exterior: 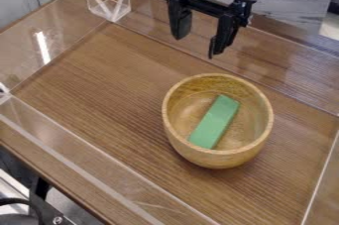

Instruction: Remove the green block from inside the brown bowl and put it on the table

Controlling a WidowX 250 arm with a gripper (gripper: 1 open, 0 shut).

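A bright green block (215, 122) lies flat and slightly diagonal inside the light-brown wooden bowl (179, 130), which stands on the wood-grain table (93, 80) right of centre. My black gripper (199, 33) hangs above and behind the bowl, pointing down. Its fingers are spread apart with nothing between them, well clear of the bowl's rim.
Clear acrylic walls (40, 130) run along the table's edges. A clear folded acrylic stand (106, 1) sits at the back left. Bare tabletop stretches left of the bowl and in front of it.
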